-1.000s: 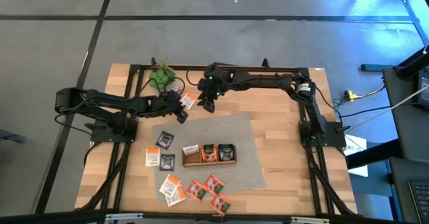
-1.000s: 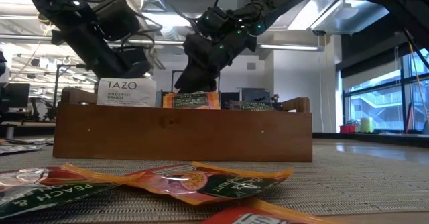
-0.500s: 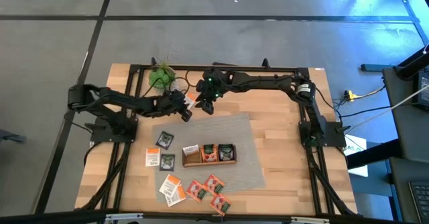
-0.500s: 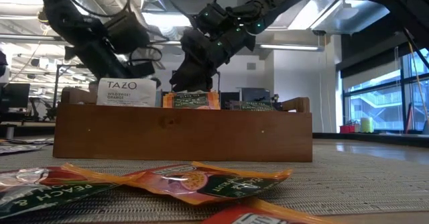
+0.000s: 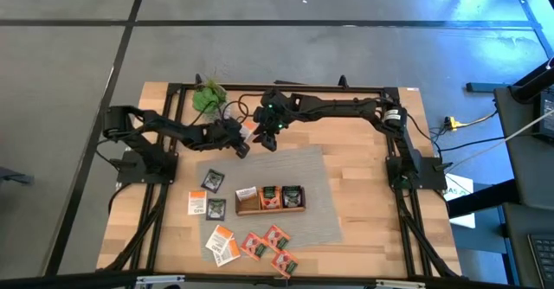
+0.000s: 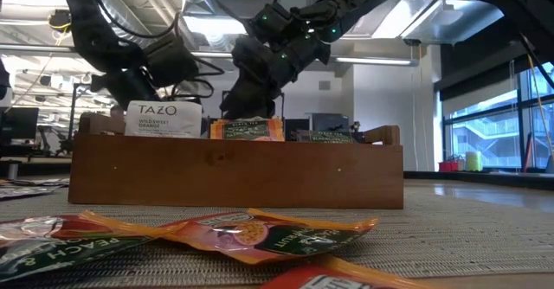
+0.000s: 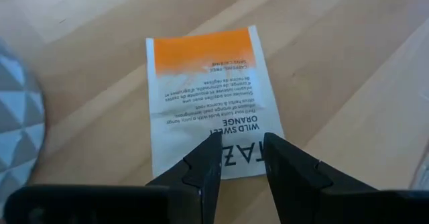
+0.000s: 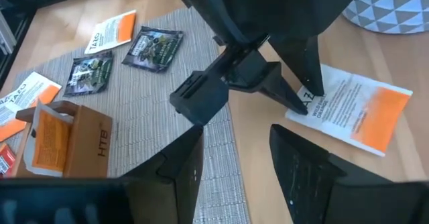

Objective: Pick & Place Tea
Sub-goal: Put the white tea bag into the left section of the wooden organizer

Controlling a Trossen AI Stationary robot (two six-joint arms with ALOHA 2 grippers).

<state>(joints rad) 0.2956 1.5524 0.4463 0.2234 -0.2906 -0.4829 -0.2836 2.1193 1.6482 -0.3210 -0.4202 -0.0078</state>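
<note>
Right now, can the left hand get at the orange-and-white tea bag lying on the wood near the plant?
Probably yes: the left hand is right at the tea bag, fingers apart at its near edge, with nothing between them.

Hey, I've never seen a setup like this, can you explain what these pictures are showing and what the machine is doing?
Two dark robot arms work at a wooden table. One picture looks straight down, one looks level across the table, and two come from cameras on the arms' wrists. A brown tray on a grey mat already holds a few tea sachets, and more lie loose around it. At the far edge, by a small plant, the left tool has its fingers over the near edge of a white-and-orange sachet lying flat on the wood. The right tool hovers open just beside it, holding nothing.
</note>
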